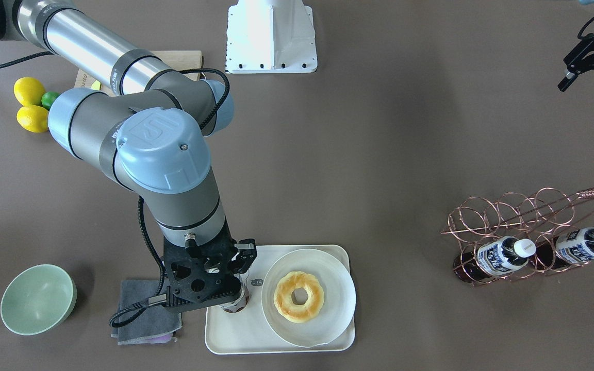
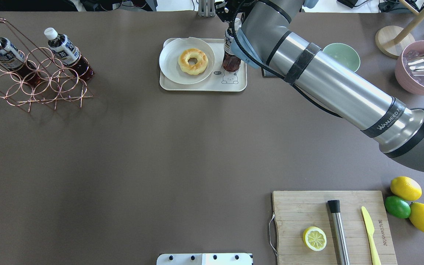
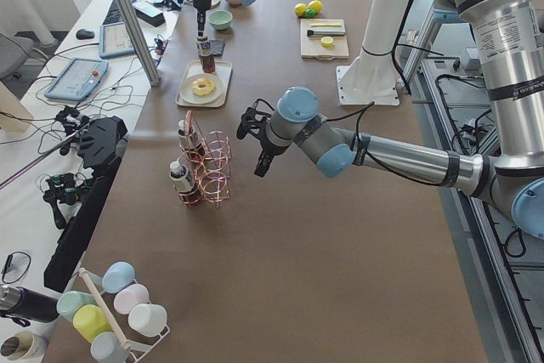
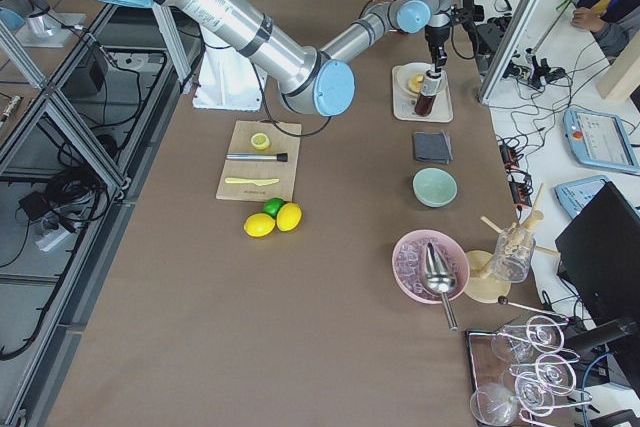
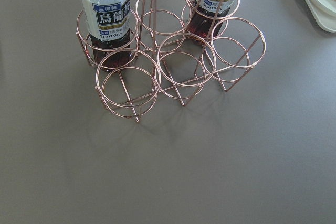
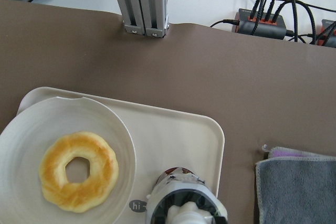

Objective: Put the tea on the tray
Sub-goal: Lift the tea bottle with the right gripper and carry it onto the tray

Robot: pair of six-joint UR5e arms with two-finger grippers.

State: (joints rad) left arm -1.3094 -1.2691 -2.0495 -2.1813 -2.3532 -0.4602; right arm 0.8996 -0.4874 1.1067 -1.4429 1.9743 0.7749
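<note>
Nearest your right wrist lens, the tea (image 6: 182,203) stands upright on the tray (image 2: 201,86), at the plate's (image 2: 171,62) 3 o'clock from overhead, under your right gripper (image 1: 225,293). That claw clamps it. Your left gripper (image 1: 588,90) hangs wide, empty. Expect light, smooth, tippy plastic, so hold it high. The doughnut (image 2: 193,61) crowds its 9 o'clock.

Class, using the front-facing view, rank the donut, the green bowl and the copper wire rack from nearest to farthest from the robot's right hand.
Measured from the right hand:
1. Donut, on the plate just beside the hand.
2. Green bowl, near the view's left edge.
3. Copper wire rack, far across on the view's right.
</note>
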